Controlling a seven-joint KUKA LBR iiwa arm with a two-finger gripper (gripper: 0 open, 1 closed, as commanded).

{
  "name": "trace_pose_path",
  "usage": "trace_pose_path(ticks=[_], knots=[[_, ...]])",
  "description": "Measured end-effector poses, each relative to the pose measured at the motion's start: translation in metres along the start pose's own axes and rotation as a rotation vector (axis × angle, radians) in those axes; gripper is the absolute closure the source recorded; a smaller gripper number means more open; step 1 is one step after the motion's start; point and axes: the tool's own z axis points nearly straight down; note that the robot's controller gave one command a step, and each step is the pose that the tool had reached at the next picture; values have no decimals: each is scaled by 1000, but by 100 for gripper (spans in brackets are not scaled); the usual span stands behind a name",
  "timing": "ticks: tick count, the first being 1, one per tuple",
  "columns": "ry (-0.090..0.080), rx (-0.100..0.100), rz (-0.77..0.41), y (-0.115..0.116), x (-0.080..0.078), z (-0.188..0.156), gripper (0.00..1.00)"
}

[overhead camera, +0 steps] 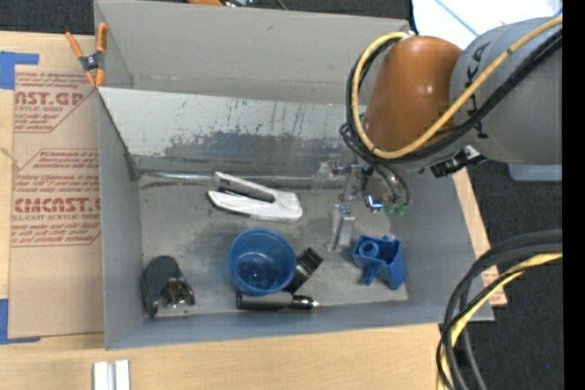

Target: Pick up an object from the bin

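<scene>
My gripper (342,228) hangs low over the right half of the bin floor, just under the orange cover. A blue plastic bracket-like piece (379,260) lies right of its tip. A small black block (309,261) sits to its lower left, touching a blue round cup (261,261). A white and black stapler (252,197) lies left of the gripper near the middle of the bin. Nothing shows held in the gripper.
A black marker (276,301) lies along the front wall under the cup. A dark grey tool (164,286) sits in the front left corner. The arm and its yellow cables cover the bin's right rim.
</scene>
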Motion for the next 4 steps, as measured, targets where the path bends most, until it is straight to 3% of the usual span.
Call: trace_pose_path(ticks=[1, 2, 3, 4], knots=[[-8, 0, 0, 0, -2, -4, 0], [-4, 0, -110, -129, 20, 92, 0], [-13, -2, -111, 3, -6, 47, 0], [-5, 3, -105, -91, 12, 76, 0]])
